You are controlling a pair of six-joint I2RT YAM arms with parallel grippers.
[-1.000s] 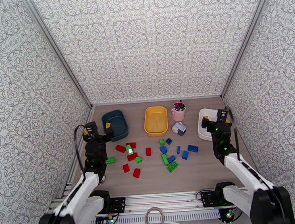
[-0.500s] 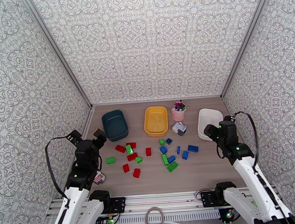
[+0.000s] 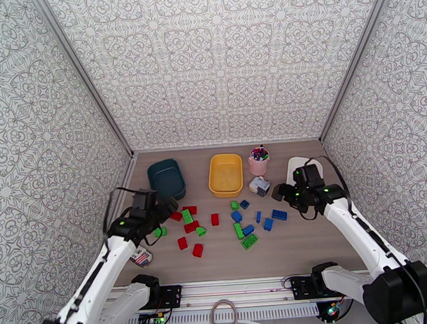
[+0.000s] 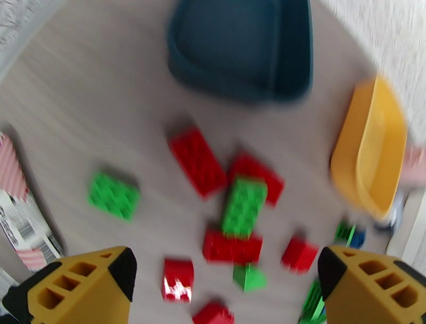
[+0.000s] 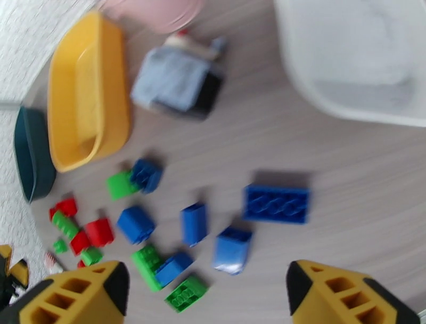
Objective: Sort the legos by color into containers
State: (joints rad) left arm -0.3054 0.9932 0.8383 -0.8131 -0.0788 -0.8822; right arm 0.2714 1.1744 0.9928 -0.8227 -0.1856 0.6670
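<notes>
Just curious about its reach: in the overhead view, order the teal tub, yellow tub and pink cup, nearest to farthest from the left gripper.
1. Teal tub, just beyond the left gripper.
2. Yellow tub, back middle.
3. Pink cup, right of that.

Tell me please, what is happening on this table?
Two robot arms are hovering over a table of lego bricks and tubs. The left pincer hangs open above the red and green bricks, and the right pincer hangs open above the blue bricks. Neither one holds a brick. The bricks lie loose on the table, in front of the teal tub, the yellow tub and the white tub.
</notes>
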